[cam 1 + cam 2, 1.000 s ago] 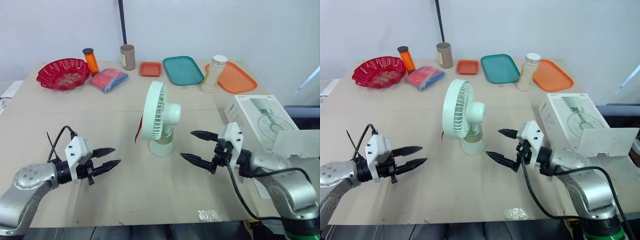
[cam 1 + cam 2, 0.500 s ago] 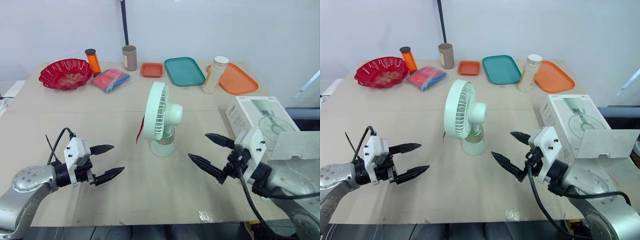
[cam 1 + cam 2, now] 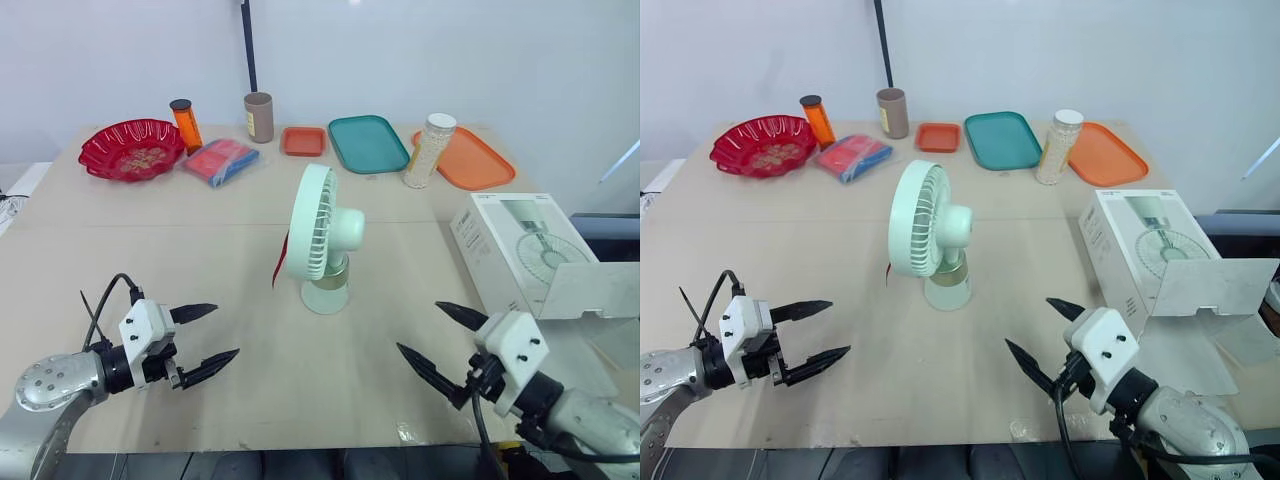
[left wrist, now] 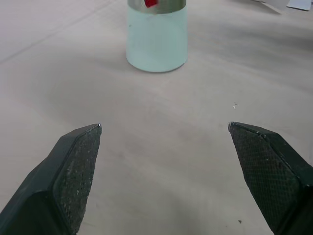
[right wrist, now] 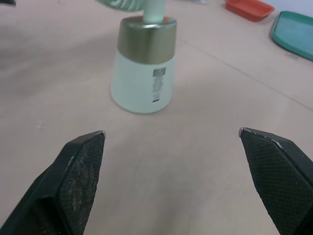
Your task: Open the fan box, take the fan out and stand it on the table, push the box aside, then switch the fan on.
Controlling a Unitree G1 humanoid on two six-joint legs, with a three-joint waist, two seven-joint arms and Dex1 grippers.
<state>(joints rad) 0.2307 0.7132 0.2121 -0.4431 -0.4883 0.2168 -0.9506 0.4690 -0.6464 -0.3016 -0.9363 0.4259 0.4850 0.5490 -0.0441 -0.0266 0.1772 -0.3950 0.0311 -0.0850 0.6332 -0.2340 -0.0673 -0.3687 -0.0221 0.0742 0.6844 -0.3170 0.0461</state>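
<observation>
Mint-green, the desk fan [image 3: 322, 235] stands upright in the middle of the counter [image 3: 200, 240], its base unobstructed for switching on. The white fan box [image 3: 510, 245] sits at its three o'clock, flap open, apparently set aside to clear room. The left gripper [image 3: 226, 330] at seven o'clock and the right gripper [image 3: 418, 326] at five hover low, jaws released and empty, both aimed at the base.
</observation>
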